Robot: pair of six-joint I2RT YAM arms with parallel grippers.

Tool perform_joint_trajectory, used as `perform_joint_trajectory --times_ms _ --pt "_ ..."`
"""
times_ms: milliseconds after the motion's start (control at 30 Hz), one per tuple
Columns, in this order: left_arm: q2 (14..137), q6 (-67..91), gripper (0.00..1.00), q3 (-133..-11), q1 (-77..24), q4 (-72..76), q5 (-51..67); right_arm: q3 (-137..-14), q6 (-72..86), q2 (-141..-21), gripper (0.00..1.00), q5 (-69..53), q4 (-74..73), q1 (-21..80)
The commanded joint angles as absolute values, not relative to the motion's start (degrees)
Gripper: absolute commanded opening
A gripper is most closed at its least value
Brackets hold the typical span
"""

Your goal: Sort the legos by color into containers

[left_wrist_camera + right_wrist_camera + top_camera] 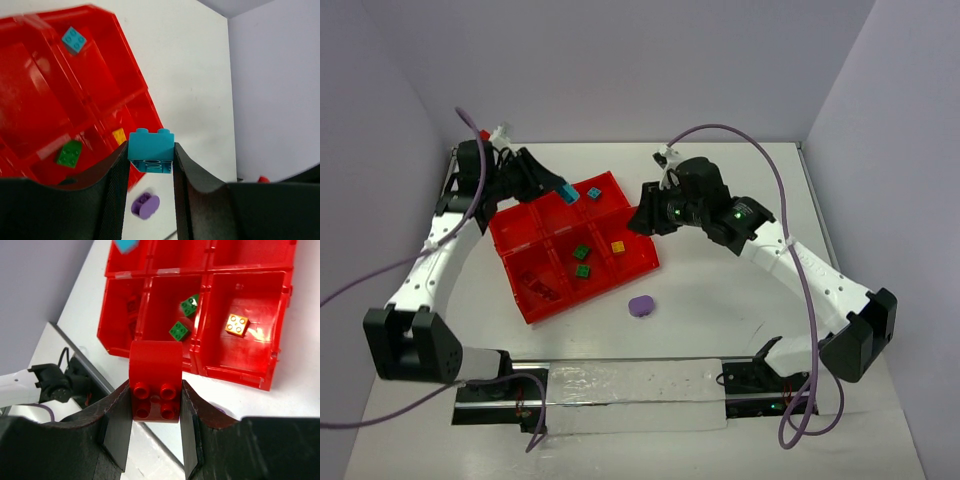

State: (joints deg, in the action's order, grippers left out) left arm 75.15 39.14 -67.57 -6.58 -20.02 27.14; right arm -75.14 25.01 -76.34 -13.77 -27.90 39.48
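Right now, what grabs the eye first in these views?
The glossy red tray sits mid-table, with two green bricks and a yellow brick inside. Both hands are loaded: the left hand grips a teal brick over the tray's far row, and the right hand grips a red brick. A purple brick lies loose on the table.

No legible text or markings
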Motion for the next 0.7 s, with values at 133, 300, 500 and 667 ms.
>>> perform_joint_trajectory --times_ms 133,300,500,667 --pt "93.8 36.47 0.0 -82.73 -8.76 -17.64 24.26 -80.54 24.58 -79.51 0.07 -10.96 -33.69 38.96" --pt "102.71 37.03 0.0 -90.08 -10.34 -17.65 20.85 -82.41 24.25 -81.6 0.07 -10.33 -35.49 38.81" --pt "111.22 37.35 0.0 -96.28 -12.34 -18.4 16.27 -84.28 23.73 -83.55 0.07 -10.32 -36.14 38.67" --pt "115.21 37.89 0.04 -99.45 -14.25 -19.51 10.43 -84.46 23.73 -84.11 0.07 -10.9 -36.12 38.67"
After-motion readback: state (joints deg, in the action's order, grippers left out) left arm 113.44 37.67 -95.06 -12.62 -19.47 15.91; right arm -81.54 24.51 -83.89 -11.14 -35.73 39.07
